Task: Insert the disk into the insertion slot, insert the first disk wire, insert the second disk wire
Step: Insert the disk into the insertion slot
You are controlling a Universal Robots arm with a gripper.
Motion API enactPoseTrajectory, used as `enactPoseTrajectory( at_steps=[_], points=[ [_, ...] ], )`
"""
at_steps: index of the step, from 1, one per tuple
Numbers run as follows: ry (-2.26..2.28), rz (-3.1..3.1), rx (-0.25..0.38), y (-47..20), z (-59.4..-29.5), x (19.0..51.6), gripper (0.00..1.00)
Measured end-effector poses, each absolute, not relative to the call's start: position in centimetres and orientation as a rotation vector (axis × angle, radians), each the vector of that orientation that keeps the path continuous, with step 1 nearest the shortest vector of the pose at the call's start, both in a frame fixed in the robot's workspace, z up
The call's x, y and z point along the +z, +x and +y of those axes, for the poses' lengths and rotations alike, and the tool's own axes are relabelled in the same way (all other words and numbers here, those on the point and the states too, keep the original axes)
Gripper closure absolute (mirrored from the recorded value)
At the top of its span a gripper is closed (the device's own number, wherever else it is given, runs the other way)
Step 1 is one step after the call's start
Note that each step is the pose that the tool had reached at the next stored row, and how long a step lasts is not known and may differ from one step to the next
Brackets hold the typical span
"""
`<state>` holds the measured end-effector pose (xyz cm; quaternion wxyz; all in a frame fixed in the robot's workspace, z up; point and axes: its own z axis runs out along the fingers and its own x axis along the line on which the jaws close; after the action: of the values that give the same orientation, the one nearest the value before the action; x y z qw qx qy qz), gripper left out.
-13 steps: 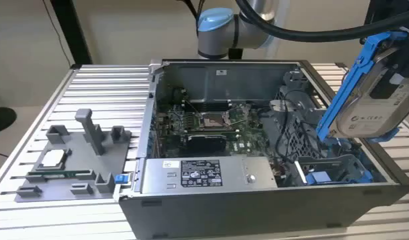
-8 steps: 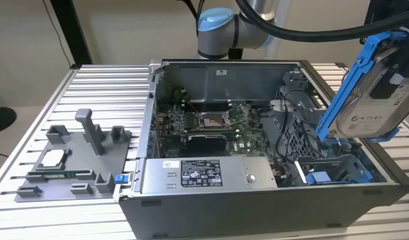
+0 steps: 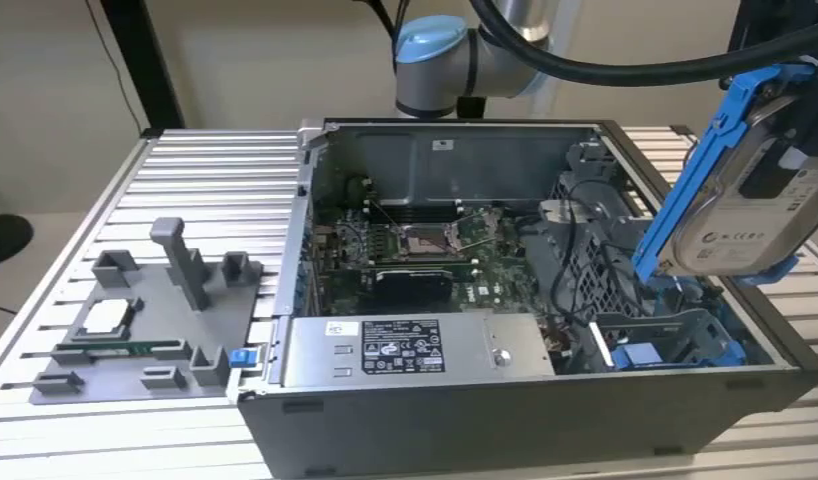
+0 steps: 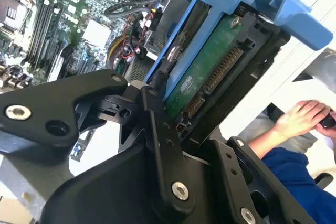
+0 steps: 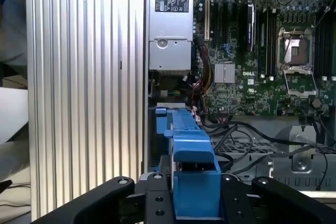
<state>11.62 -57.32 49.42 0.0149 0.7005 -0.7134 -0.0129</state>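
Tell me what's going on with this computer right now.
The robot arm's gripper is clamped on the disk, which sits in its blue carrier. It holds the disk on edge, raised above the open computer case, over the drive bay at the exterior view's right. The disk is not yet in the bay, and its connector end looks bare, with no wire plugged in. A person's hand shows off to the side in the second wrist view, away from the disk.
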Motion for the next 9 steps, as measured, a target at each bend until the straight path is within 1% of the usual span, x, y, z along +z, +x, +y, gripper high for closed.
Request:
enactPoseTrajectory(
  at_steps=[9],
  points=[
    [2.18, -2.22, -0.04, 11.6, -57.3, 48.3, 1.0]
  ],
)
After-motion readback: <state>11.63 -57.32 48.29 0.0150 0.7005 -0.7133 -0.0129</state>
